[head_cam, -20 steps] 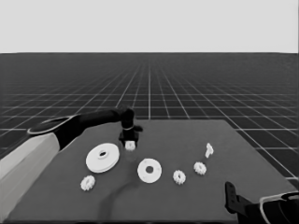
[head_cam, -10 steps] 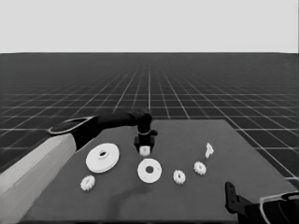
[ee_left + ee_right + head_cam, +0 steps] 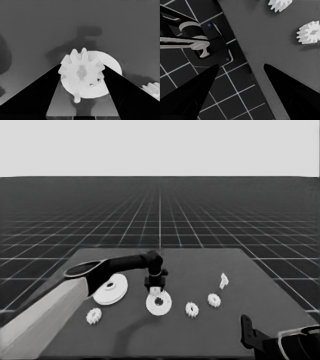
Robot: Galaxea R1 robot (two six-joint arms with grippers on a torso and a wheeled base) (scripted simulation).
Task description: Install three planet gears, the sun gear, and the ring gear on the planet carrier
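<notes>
Carrying a small toothed gear [image 3: 81,71] pinched between its two black fingers, the left gripper [image 3: 156,286] now hangs directly above the smaller round part [image 3: 159,304], near the middle of the table [image 3: 200,265]. A second ago it was farther left and farther back, beside the larger round part [image 3: 111,289]; half a second ago it was already nearly all the way across. So the gear has been carried over to the smaller round part, and in the left wrist view it sits just over that part's white face, with the part's wide hole hidden behind it. My reading is that the carry is done and lowering the gear onto its seat comes next; whether the gear already touches the part I cannot tell.

No gear looks seated yet. One gear [image 3: 93,316] lies near the front left, below the larger round part, and two more [image 3: 192,309] [image 3: 214,300] lie to the right of the smaller round part, well apart from it. A thin white piece [image 3: 223,280] stands farther right and farther back.

Parked at the near right corner, the right gripper [image 3: 240,72] has its fingers spread wide with nothing between them, over the table's edge.

That dark, flat table shows the left arm's shadow near the front. Beyond it, a gridded floor runs to the horizon under a pale blank band
</notes>
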